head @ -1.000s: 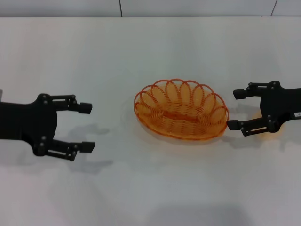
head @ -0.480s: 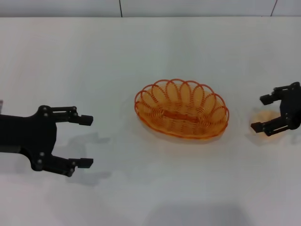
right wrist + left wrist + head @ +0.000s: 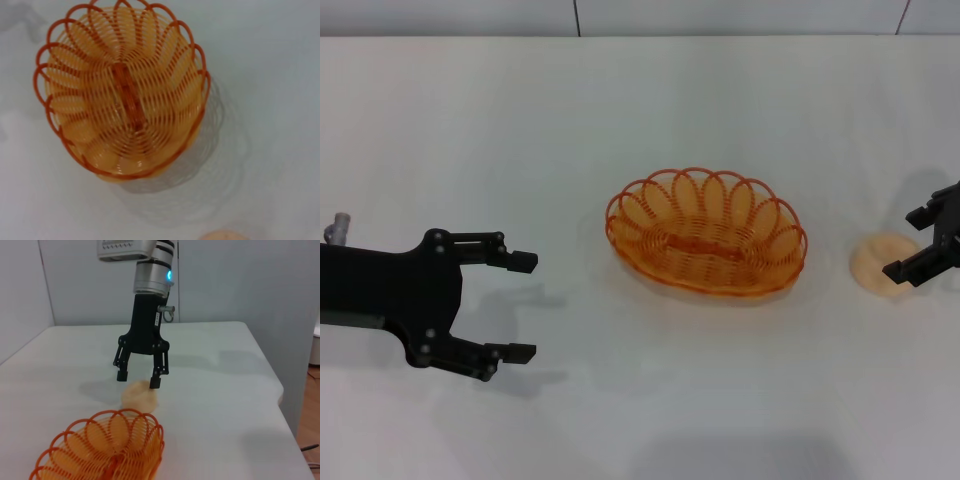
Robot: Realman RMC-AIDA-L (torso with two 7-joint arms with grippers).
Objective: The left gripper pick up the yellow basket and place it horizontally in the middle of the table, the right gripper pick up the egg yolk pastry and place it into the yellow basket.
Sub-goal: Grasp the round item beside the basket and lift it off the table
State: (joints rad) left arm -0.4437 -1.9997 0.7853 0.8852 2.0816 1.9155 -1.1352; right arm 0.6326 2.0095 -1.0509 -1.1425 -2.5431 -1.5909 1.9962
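The yellow basket lies empty on the white table, its long side across the middle; it also shows in the wrist views. To its right lies the egg yolk pastry, flat on the table, and only its edge reaches into the right wrist view. My right gripper hangs open just above the pastry at the right edge, fingers astride it and not touching. My left gripper is open and holds nothing, well left of the basket.
The table's far edge meets a grey wall. In the left wrist view the table's edge drops off past the right arm.
The right gripper has drawn back to the right, from the basket's rim to over the pastry, which now shows. The left gripper has edged a little rightward and nearer.
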